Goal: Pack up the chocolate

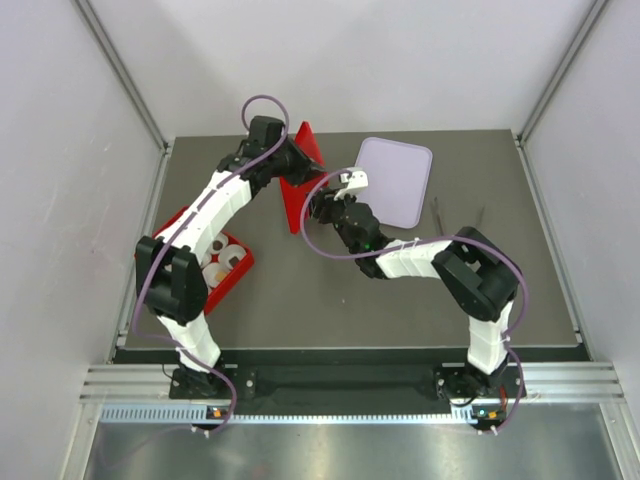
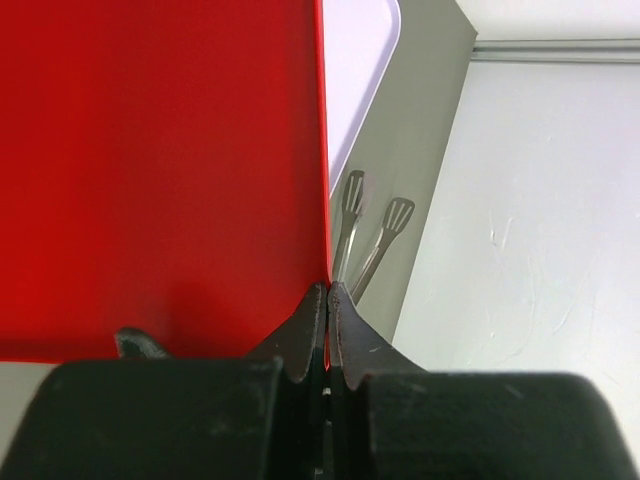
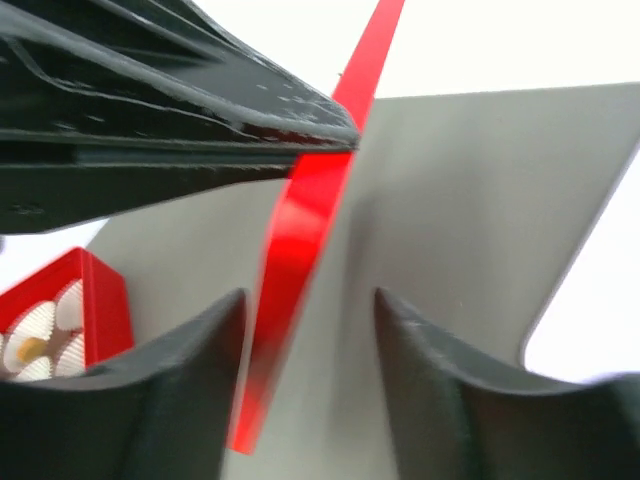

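Red box: sits at the left of the table, partly under the left arm's forearm, with white paper cups inside.
Chocolate: one tan piece shows in a cup in the right wrist view, inside the box. From above the pieces are too small to make out.
Chocolate against the hands: well apart from both. The box lies to the left of and nearer than the left gripper, and far off to the left of the right one.
Left gripper: reaches out to the middle back of the table. Its jaws are pinched tight on the edge of the red lid.
Red lid: raised on edge rather than lying flat, and from the right wrist it reads as a thin slanting blade.
Right gripper: just right of the left one, jaws spread, with the lid's lower edge between the fingers. There is a gap on each side, the left one narrower, and no clamp on it.
Lavender tray: flat at the back right, just beyond the right gripper.
Tongs: lie on the table just right of the tray; their second dark arm lies further right.
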`<action>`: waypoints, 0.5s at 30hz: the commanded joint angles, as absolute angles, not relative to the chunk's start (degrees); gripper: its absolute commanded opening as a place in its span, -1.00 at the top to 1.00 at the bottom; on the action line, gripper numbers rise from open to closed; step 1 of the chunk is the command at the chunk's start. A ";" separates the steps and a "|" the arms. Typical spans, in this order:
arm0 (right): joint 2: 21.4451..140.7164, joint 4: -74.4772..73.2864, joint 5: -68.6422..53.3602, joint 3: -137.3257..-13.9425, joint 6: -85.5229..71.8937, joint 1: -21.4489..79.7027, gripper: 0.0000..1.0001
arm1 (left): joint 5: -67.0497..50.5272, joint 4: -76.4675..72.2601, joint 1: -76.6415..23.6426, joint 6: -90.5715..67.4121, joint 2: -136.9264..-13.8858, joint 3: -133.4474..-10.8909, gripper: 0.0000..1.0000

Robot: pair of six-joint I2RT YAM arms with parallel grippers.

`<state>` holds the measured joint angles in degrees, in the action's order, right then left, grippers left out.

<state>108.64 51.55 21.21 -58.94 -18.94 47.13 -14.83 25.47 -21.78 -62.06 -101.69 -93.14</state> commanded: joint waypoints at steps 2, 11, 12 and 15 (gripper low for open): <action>109.16 59.15 18.55 -61.17 -20.92 48.34 0.23 | -14.15 19.78 -21.18 -63.02 -97.39 -92.11 1.00; 102.84 57.57 17.58 -57.49 -19.78 48.34 1.00 | -16.08 20.30 -20.92 -60.56 -95.63 -90.53 1.00; 101.96 56.87 17.49 -56.26 -19.60 48.34 1.00 | -16.26 20.56 -20.92 -60.21 -95.02 -90.53 1.00; 98.36 54.59 17.93 -54.06 -19.42 48.34 1.00 | -16.96 21.88 -20.92 -59.15 -93.61 -90.53 0.79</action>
<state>104.57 53.01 18.92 -55.48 -20.51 47.20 -16.84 24.49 -21.47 -61.95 -98.39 -90.41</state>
